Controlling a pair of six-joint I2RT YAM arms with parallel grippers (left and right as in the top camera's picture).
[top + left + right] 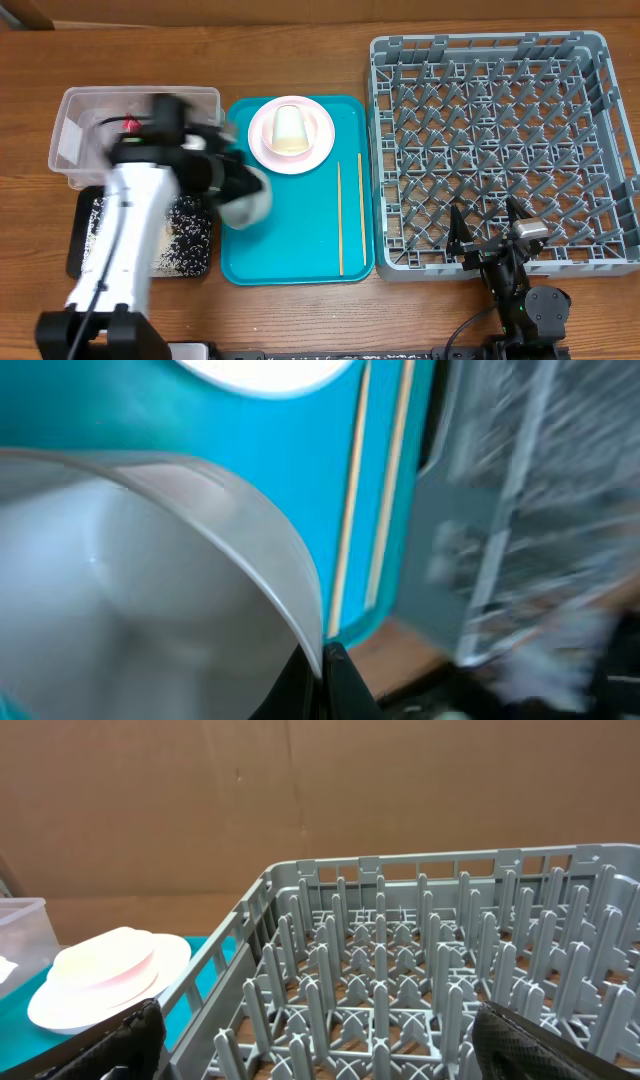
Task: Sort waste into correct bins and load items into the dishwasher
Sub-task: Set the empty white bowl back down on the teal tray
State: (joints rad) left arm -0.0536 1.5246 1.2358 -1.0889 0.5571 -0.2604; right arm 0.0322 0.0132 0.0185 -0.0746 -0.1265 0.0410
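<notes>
- One white bowl [248, 198] is in my left gripper [322, 660]. My two fingers are pinched tight on its rim. The bowl hangs tilted over the left edge of the teal tray [300, 250].
- Inside, the bowl looks bare and white in my left wrist view. I see no food in it.
- Two chopsticks [340, 215] lie side by side on the right part of the teal tray.
- The pink dishes [318, 140] sit stacked at the back of that tray, and the cream cup [290, 127] sits on top of them.
- The clear tub [70, 140] is to the left, and the red wrapper [130, 125] is inside it. I cannot tell if the tissue is in there too, because my arm hides part of it.
- The black tray [195, 262] is in front of the tub. White rice scraps [185, 235] are spread over it.
- The dish rack [500, 150] is far to the right. Nothing is in it yet.
- My right gripper [490, 228] is wide open and holds nothing. It sits at the front edge of the rack.
- I think the waste part is mostly done.
- I think the loading part is all left to do: the bowl, the cup, the pink dishes and the chopsticks must all go into the rack.
</notes>
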